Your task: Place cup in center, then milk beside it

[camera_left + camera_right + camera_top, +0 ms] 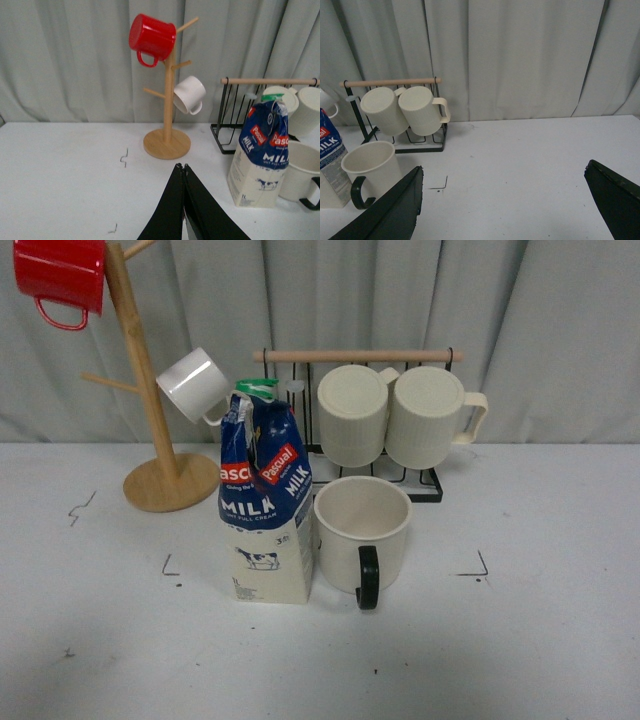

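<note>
The cup (362, 534), a wide cream-white mug with a black handle facing me, stands upright at the table's middle. The milk (264, 508), a blue and cream carton with a green cap, stands right next to the cup on its left, about touching. Both also show in the left wrist view, milk (261, 156) and cup (303, 171), and in the right wrist view, cup (370, 169) and milk (331, 162). My left gripper (183, 166) is shut and empty, short of the milk. My right gripper (502, 172) is open and empty, to the right of the cup. Neither arm shows in the front view.
A wooden mug tree (155, 455) at the back left holds a red mug (60, 275) and a small white mug (195, 385). A black wire rack (425, 480) behind the cup holds two ribbed cream mugs (390, 415). Black corner marks (475, 568) lie on the white table. Grey curtain behind.
</note>
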`<act>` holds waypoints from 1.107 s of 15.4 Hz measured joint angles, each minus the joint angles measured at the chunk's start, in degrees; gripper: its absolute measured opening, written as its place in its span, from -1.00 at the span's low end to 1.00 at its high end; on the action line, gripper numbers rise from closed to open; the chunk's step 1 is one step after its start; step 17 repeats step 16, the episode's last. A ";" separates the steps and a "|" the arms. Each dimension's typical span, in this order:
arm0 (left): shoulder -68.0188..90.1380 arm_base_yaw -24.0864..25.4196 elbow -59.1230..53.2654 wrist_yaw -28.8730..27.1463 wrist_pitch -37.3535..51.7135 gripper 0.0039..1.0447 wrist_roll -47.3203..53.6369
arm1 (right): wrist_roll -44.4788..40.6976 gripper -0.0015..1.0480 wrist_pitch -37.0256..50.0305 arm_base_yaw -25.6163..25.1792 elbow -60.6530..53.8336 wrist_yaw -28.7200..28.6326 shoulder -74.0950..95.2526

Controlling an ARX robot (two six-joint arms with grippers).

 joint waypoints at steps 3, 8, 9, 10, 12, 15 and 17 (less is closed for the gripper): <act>0.00 0.02 0.00 0.02 0.39 -0.77 -0.02 | 0.00 0.87 -0.04 0.00 0.00 0.00 0.00; 0.00 0.02 0.00 0.04 0.35 0.37 -0.02 | 0.00 0.87 -0.04 0.00 0.00 0.00 0.00; 0.00 0.02 0.00 0.02 0.35 0.62 0.00 | 0.00 0.87 -0.04 0.00 0.00 0.00 0.00; 0.00 0.02 0.00 0.02 0.35 0.86 0.00 | 0.00 0.87 -0.04 0.00 0.00 0.00 0.00; 0.00 0.02 0.00 0.04 0.35 0.87 0.02 | 0.00 0.87 -0.04 0.00 0.00 0.00 0.00; 0.00 0.02 0.00 0.04 0.35 0.88 0.04 | 0.00 0.87 -0.04 0.00 0.00 0.00 0.00; 0.00 0.02 0.00 0.04 0.35 0.88 0.02 | 0.00 0.87 -0.04 0.00 0.00 0.00 0.00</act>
